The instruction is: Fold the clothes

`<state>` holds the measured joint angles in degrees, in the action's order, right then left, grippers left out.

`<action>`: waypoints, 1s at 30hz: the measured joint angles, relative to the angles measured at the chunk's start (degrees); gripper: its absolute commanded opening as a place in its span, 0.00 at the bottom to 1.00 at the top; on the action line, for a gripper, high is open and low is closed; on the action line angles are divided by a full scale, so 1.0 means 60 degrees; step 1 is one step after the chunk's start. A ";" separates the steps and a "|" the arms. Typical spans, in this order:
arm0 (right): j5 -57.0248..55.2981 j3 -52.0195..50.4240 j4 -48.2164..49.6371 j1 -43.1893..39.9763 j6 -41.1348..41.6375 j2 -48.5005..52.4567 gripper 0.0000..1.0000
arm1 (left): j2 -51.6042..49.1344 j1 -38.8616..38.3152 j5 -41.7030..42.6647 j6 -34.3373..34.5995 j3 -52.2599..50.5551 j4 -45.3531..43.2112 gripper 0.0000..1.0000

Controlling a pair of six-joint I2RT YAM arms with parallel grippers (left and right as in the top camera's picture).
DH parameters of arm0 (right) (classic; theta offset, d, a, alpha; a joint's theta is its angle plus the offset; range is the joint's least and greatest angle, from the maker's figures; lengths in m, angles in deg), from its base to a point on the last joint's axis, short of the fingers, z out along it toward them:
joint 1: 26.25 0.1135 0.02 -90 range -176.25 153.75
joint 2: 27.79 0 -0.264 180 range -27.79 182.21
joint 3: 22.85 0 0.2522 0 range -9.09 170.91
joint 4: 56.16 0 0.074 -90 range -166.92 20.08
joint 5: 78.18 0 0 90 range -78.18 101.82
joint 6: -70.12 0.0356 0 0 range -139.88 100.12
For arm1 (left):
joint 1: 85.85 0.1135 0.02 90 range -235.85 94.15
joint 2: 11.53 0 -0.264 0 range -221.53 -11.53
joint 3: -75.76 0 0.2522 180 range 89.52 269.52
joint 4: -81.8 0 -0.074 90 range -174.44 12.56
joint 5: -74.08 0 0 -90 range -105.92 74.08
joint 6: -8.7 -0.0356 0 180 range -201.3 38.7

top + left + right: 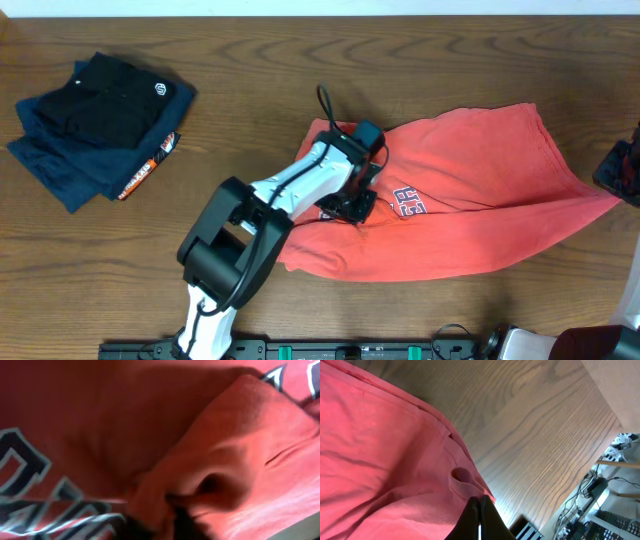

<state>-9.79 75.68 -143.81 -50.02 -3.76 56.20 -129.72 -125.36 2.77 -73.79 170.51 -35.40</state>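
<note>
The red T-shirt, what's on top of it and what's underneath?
The left tool sits on the red T-shirt, pinching a fold beside the lettering. Wooden table shows around it; anything beneath the cloth is hidden.

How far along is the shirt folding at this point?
Early. No finished fold shows: the T-shirt lies rumpled across the table. In hand: the left gripper pinches fabric by the chest lettering, the right gripper clamps its hem corner at the right. Every fold is left.

Coral-red cloth T-shirt (480, 190): soft, matt, rumpled, with navy-and-white printed lettering (405, 203) lying flat on the weave. Brown wooden counter (260, 60): smooth grain, faint sheen. Folded navy and black garments (90, 115): matt cloth. Left arm (300, 180): glossy white and black plastic shells.
</note>
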 measured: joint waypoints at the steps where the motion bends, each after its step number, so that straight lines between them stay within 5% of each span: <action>1: 0.0000 0.0000 0.0000 0.0000 0.0000 0.0000 0.01 | 0.0022 -0.0015 0.0007 0.0007 0.0007 0.0011 0.06; 11: 0.0044 0.0000 0.0022 0.0000 0.0000 0.0000 0.01 | 0.2167 0.0630 -0.0120 -0.0106 0.0481 0.0262 0.06; 19: 0.1304 0.0004 0.1621 0.0000 -0.0036 0.0000 0.01 | 0.4309 0.2193 -0.3038 -0.0976 0.1220 -0.4699 0.06; 22: 0.1577 0.0007 0.1625 0.0000 -0.0036 0.0000 0.01 | 0.4670 0.2670 -0.3228 -0.0867 0.1792 -0.3628 0.06; 27: 0.1188 0.0036 0.1082 0.0000 -0.0036 0.0000 0.01 | 0.5224 0.2433 -0.2637 0.0047 0.1829 0.1100 0.12; 29: 0.0871 0.0040 0.0845 0.0000 -0.0036 0.0000 0.01 | 0.5187 0.2204 -0.2186 0.0477 0.1508 0.2528 0.47; 30: 0.0681 0.0040 0.0761 0.0000 -0.0036 0.0000 0.01 | 0.5125 0.2065 -0.1967 0.0674 0.1231 0.3016 0.54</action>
<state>-5.70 75.92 -139.24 -50.02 -3.98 56.20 -98.97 -112.97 -9.03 -69.75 177.90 -17.30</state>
